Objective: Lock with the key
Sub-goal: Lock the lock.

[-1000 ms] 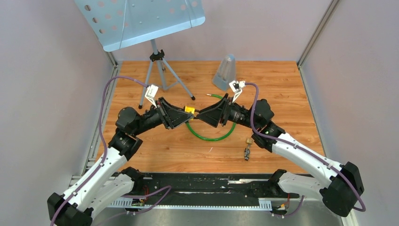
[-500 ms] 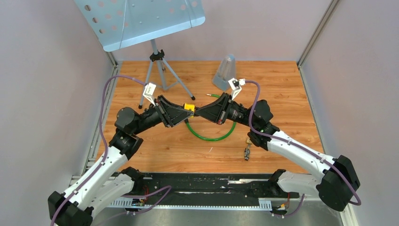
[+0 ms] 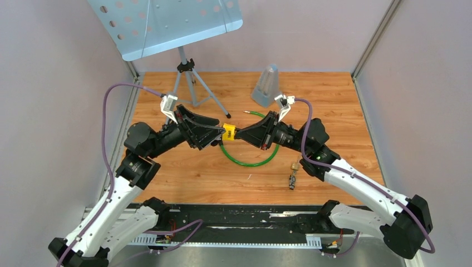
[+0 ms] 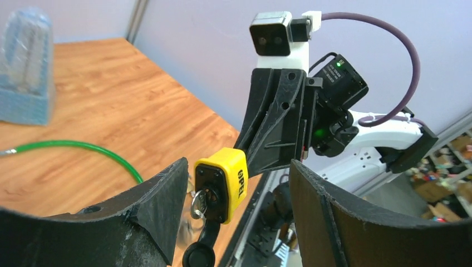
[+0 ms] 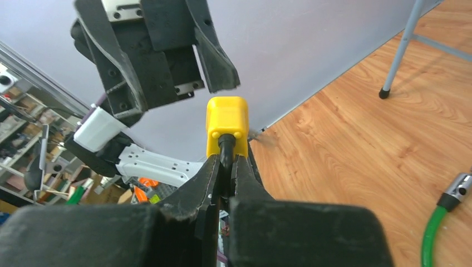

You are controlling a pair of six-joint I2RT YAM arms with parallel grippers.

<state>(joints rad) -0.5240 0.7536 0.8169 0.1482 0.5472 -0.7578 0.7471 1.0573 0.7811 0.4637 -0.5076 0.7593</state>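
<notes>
A yellow lock point(image 3: 229, 132) hangs in the air between both grippers, above the wooden floor. My right gripper point(image 5: 227, 167) is shut on the black stem at the back of the yellow lock point(image 5: 227, 123). A key point(image 4: 201, 245) with a black head and a silver ring sits in the black face of the lock point(image 4: 222, 183), head hanging down. My left gripper point(image 4: 238, 169) is open, with the lock's keyed end between its fingers point(image 4: 161, 203) and a clear gap on the right side. From above, the left gripper point(image 3: 218, 133) and the right gripper point(image 3: 239, 135) face each other.
A green cable point(image 3: 245, 164) loops on the floor under the lock, its metal end point(image 5: 457, 186) lying free. A small brass lock with keys point(image 3: 293, 173) lies to the right. A music stand point(image 3: 186, 78) and a translucent cone-shaped object point(image 3: 267, 83) stand at the back.
The right gripper shut on the lock's stem. The left gripper then opened off the lock, and its arm drew back a little to the left.
</notes>
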